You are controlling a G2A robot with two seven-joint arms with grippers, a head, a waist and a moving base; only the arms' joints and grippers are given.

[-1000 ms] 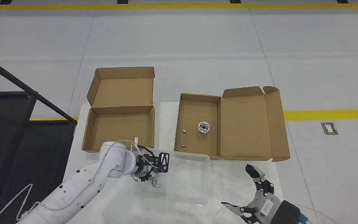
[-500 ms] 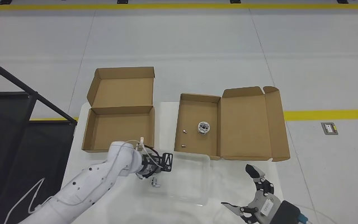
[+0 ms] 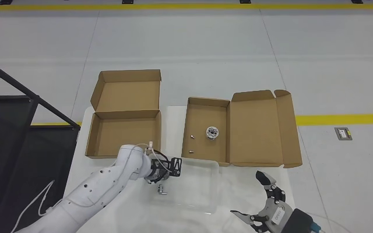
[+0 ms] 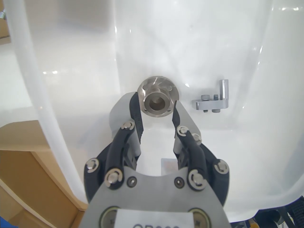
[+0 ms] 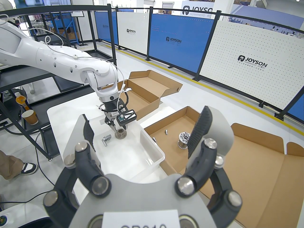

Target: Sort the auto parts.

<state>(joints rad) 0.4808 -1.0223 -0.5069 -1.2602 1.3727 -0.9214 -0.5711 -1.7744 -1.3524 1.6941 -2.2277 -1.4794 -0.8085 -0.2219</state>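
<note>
Slid farther over the tray, the left claw now hovers part open above the metal hub — right claw gapes open. Lower and close on the hub, clear of the bracket.

hub: brushed metal | bracket: matt grey metal | bin: glossy white plastic | boxes: matt cardboard

Bright, even overhead hall light, small glints on the walls of the white tray, shadows faint and soft.
</note>
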